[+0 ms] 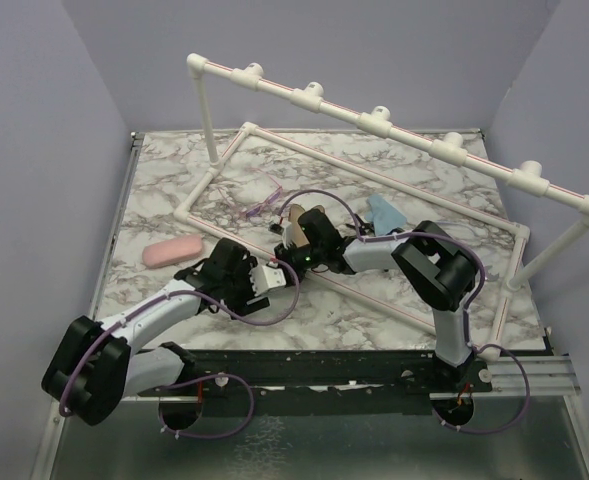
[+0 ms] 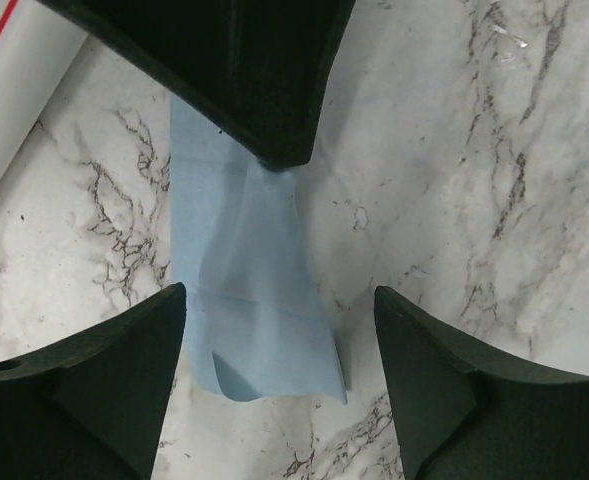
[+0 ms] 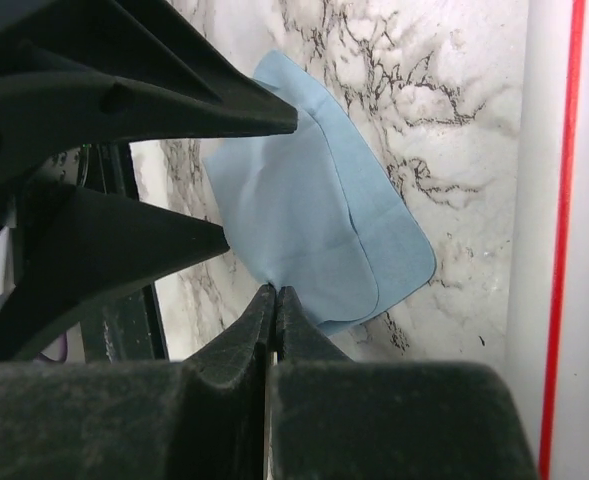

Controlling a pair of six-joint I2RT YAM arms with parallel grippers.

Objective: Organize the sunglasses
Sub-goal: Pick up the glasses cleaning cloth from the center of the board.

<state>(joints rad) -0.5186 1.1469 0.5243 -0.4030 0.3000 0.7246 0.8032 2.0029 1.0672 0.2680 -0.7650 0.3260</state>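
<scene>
Sunglasses [image 1: 262, 207] with a thin pink-purple frame lie on the marble tabletop [image 1: 164, 190]. They sit inside the rectangle formed by the white PVC pipe frame [image 1: 404, 135], near its left corner. They are just beyond the two gripper heads and neither one touches them. Left gripper [image 2: 279, 295]: released, with the jaws set wide apart and directed at the tabletop. A pale blue cloth [image 2: 254, 300] lies between the two fingers and contacts neither of them. Right gripper [image 3: 274, 297]: clenched, with both fingers pressed together and no gap between them. Its tip sits at the edge of the same cloth, facing the left gripper from the opposite side. Whether a fold of the cloth is pinched between the closed tips cannot be determined. In the right wrist view the left unit's spread fingers [image 3: 174, 110] reach in from the left beside the cloth, and a pipe section with a red stripe runs along the right side. In the overhead view the two heads meet over the near side of the pipe rectangle and hide the surface beneath them. A blue fabric piece [image 1: 384, 212] lies on the marble behind the right forearm; whether it is the same cloth cannot be told. An oblong pink case [image 1: 172, 251] lies outside the rectangle to the left, near the left forearm and apart from the sunglasses.
</scene>
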